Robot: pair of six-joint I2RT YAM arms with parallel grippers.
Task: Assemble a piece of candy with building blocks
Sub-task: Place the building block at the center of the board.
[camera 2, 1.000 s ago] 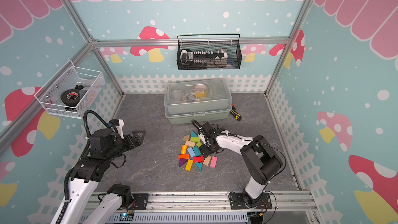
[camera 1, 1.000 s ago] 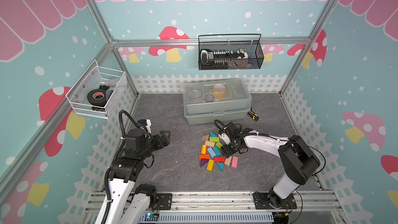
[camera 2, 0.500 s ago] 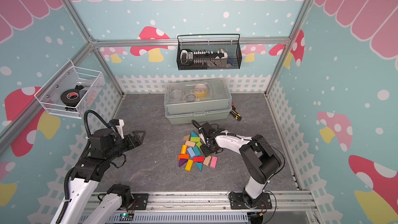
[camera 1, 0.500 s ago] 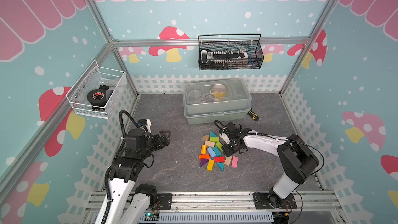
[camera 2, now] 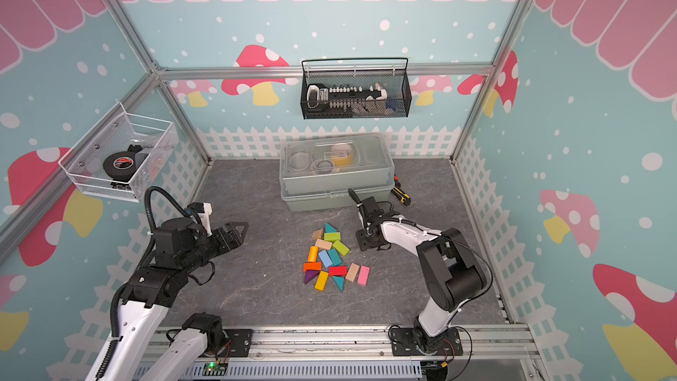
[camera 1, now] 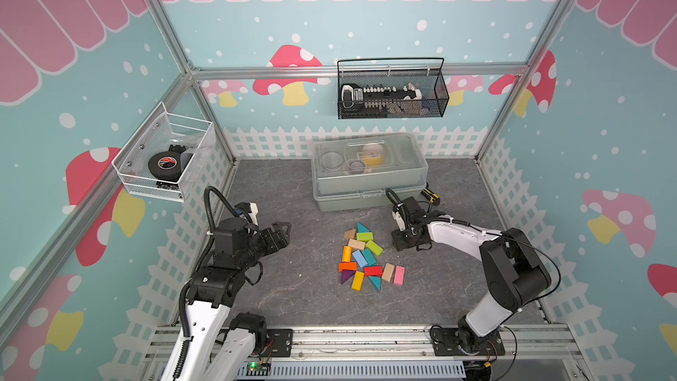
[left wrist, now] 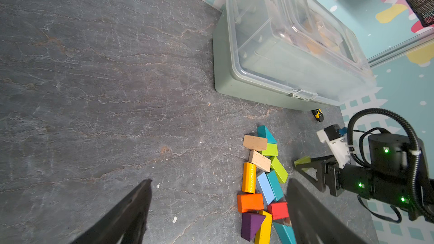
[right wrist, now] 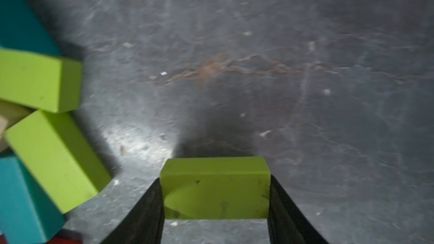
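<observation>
Green block [right wrist: 215, 187] sits clamped between the jaws of the right end effector [left wrist: 304, 165], low over the desk [camera 1: 293, 287], just beside the heap of building blocks [camera 1: 366, 258]; we can't tell if it's lifted. We judge this an early pick, nothing candy-shaped yet. Next move calls for bare desk and a flat set-down. Left end effector [left wrist: 219, 183] hangs released, well apart. Storage box [camera 1: 368, 174] behind blocks nothing.

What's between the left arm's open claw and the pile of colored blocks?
Nothing. Only bare gray floor lies between the left claw and the blocks. Both top views show it.
</observation>
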